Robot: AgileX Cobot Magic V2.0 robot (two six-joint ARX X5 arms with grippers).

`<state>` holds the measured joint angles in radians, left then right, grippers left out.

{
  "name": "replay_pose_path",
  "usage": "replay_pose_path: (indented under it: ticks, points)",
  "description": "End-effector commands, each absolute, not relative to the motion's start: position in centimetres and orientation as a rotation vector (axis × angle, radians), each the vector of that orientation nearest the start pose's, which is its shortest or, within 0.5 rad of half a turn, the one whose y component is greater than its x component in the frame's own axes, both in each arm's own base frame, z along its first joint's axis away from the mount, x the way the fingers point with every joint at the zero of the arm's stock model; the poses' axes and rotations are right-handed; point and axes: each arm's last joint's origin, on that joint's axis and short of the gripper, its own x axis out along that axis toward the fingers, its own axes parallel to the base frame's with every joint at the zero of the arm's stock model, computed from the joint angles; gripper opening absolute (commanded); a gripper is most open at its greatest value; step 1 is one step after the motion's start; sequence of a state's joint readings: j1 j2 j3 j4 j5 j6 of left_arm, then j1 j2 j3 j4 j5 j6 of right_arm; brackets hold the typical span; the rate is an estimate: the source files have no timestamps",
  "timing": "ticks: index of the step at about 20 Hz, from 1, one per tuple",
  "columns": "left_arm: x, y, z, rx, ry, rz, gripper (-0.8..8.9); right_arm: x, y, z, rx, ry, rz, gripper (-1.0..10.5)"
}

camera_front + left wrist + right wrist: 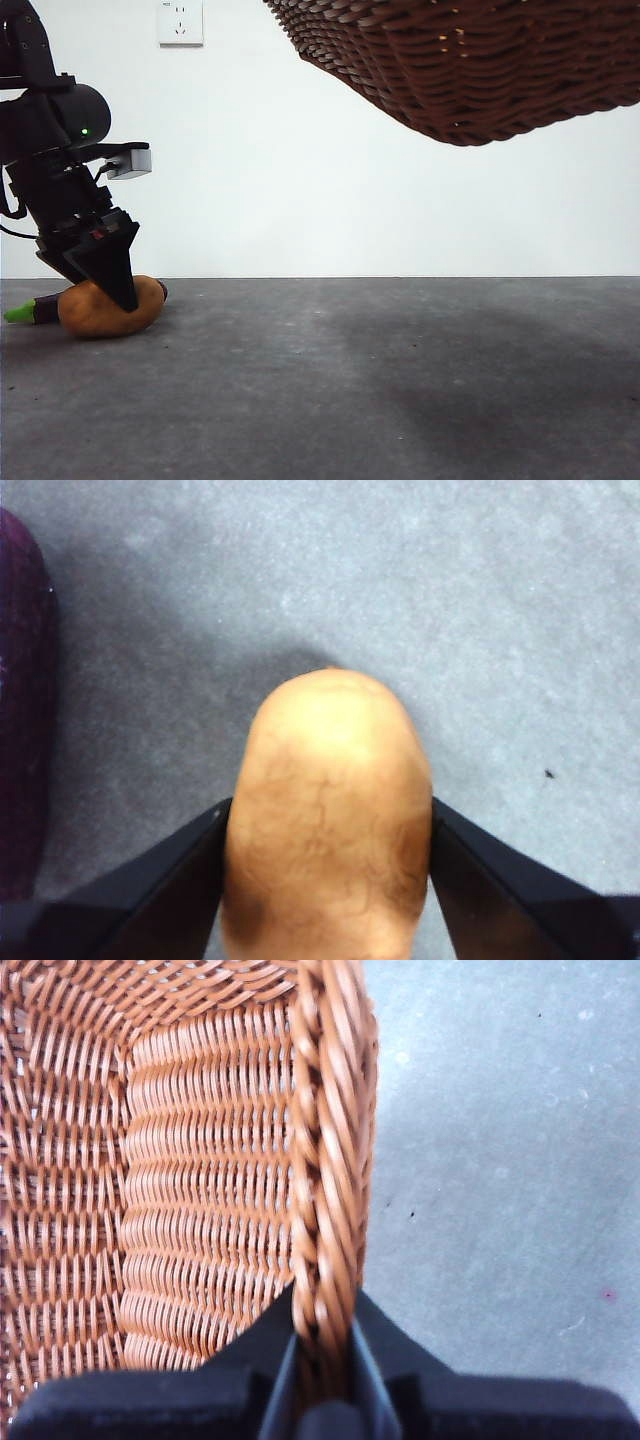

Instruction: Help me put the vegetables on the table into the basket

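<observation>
The tan-orange potato (95,312) lies on the dark grey table (400,380) at the far left. My left gripper (118,292) has come down over it. In the left wrist view its two jaws press against both sides of the potato (330,740), which still rests on the table. Just behind the potato lies the dark purple eggplant (20,700), its green stem (18,314) poking out to the left. The woven basket (470,60) hangs in the air at the top right. My right gripper (322,1325) is shut on its braided rim (330,1160).
A white wall with a socket (180,22) stands behind the table. The basket casts a faint shadow (480,400) on the grey surface at the right.
</observation>
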<state>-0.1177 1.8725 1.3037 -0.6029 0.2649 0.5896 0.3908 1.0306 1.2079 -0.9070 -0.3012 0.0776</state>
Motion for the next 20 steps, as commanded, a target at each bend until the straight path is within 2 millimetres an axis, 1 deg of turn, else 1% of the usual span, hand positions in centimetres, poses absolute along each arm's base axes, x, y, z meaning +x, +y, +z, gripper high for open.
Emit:
replay_pose_path:
  ticks: [1, 3, 5, 7, 10, 13, 15, 18, 20]
  points:
    - [37.1, -5.1, 17.0, 0.394, 1.095, -0.662, -0.08, 16.8, 7.9, 37.1, 0.039, 0.741, 0.636, -0.1]
    - [37.1, -5.0, 17.3, 0.353, 1.107, -0.634, -0.08, 16.8, 7.8, 37.1, 0.036, 0.741, 0.627, -0.1]
    - [36.6, -4.7, 18.1, 0.323, 1.109, -0.65, -0.07, 16.9, 7.8, 37.0, 0.033, 0.743, 0.616, -0.1]
    - [36.1, -4.4, 19.9, 0.284, 1.07, -0.665, -0.06, 17.1, 7.9, 36.9, 0.03, 0.755, 0.609, -0.1]
    - [34.3, -3.9, 23.8, 0.255, 0.976, -0.683, -0.06, 18.1, 8.3, 36.3, 0.025, 0.783, 0.598, -0.1]
    - [31.3, -3.9, 28.8, 0.254, 0.854, -0.692, -0.06, 19.8, 9.0, 35.3, 0.023, 0.816, 0.594, -0.1]
    - [28.6, -4.5, 31.8, 0.25, 0.773, -0.725, -0.06, 21.2, 9.6, 34.4, 0.022, 0.841, 0.592, -0.1]
    - [24.2, -7.0, 35.3, 0.31, 0.662, -0.825, -0.06, 23.3, 10.5, 32.7, 0.03, 0.889, 0.596, -0.1]
    - [21.6, -8.9, 36.5, 0.372, 0.619, -0.884, -0.06, 24.5, 11.1, 31.5, 0.049, 0.93, 0.62, -0.1]
